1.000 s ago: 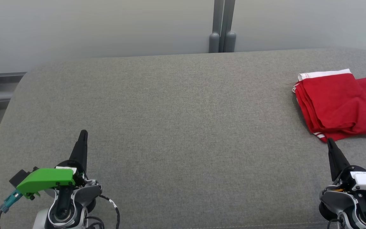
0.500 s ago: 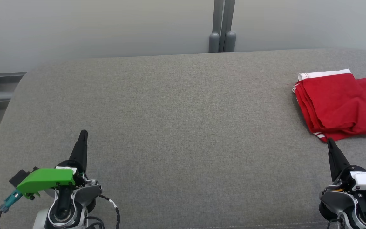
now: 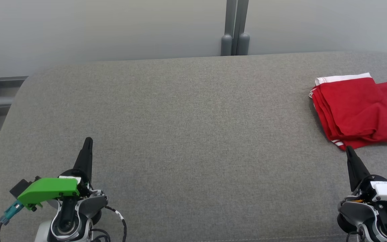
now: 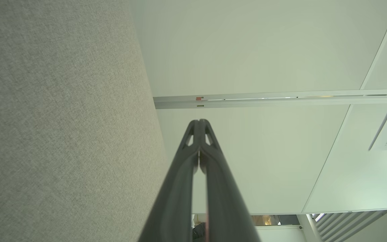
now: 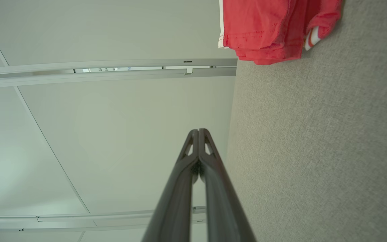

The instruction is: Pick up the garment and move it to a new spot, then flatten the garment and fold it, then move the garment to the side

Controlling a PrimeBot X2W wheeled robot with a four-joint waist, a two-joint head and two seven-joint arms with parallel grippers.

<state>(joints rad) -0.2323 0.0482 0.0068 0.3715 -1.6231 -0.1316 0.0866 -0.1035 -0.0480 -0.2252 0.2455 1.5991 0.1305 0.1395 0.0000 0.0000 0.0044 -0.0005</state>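
light: bright, even, diffuse | shadows: faint, soft-edged beside folded red cloth garment (image 3: 354, 107) | focus: sharp throughout | wrist views: greenish cast on pale wall panels (image 5: 113, 134)

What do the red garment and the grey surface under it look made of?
Red garment: soft matte cloth, probably cotton-like; it lies in limp folded layers with stitched hems and white trim. Grey surface: matte woven upholstery fabric with a fine heathered weave; its rounded edges hint at padding beneath.
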